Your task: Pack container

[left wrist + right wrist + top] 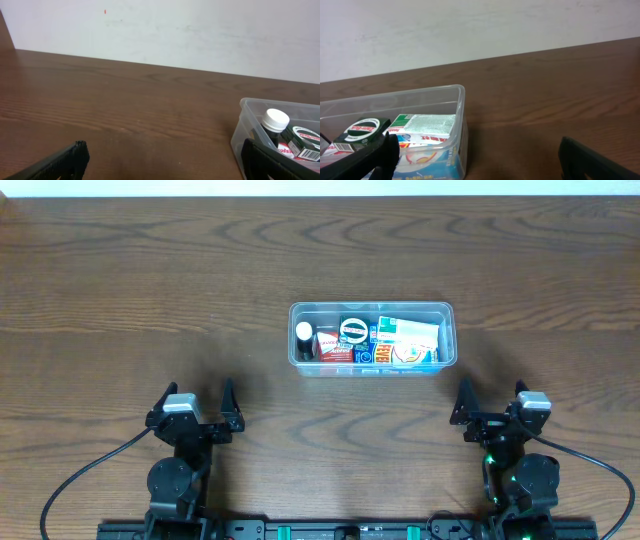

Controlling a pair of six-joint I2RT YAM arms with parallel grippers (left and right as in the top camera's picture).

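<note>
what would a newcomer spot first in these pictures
The clear container in the middle of the wooden table stands out, crammed with small colourful packages and a white-capped bottle at its left end. Nearer the robot, the left gripper and right gripper sit to either side of it, both open and empty.

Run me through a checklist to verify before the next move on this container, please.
1. Container upright on the table, ahead of both arms: ok.
2. Left end effector open, holding nothing: ok.
3. Right end effector open, holding nothing: ok.
4. Both end effectors apart from the container: ok.
5. White-capped bottle and boxes inside the container: ok.
6. All contents below the rim: cannot tell.
</note>
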